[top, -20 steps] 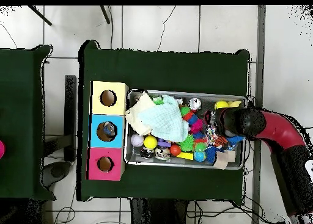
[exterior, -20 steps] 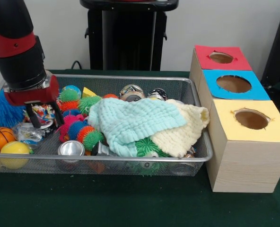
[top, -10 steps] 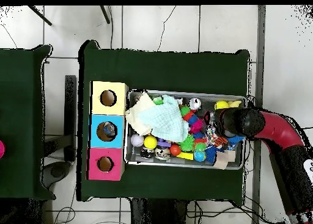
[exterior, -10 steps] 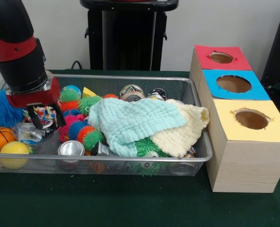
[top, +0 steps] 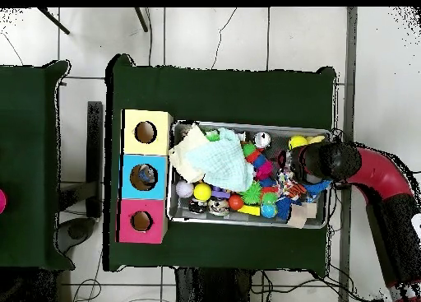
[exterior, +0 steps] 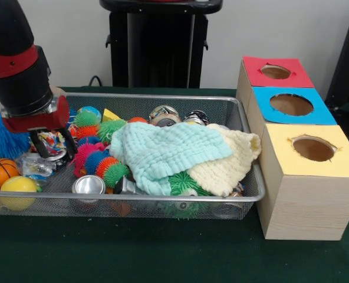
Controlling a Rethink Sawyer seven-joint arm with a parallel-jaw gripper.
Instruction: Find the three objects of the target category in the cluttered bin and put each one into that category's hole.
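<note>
Inside mesh bin (exterior: pixel 163 203): cloths (exterior: pixel 168 150), balls, probably cans

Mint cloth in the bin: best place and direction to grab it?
Judging from its pose, grip the mint cloth at its raised folded middle, coming straight down from above. It lies draped on top of the clutter in the mesh bin, partly over the cream cloth, so the sides are crowded by spiky balls while the top is free. The claw hangs open at the bin's other end.

Silver wire-mesh bin (exterior: pixel 163 207) on dark green tablecloth (exterior: pixel 163 259); mint knitted cloth (exterior: pixel 163 150) over cream knitted cloth (exterior: pixel 230 162); wooden boxes topped red (exterior: pixel 277 72), blue (exterior: pixel 292 105), yellow (exterior: pixel 313 150).
</note>
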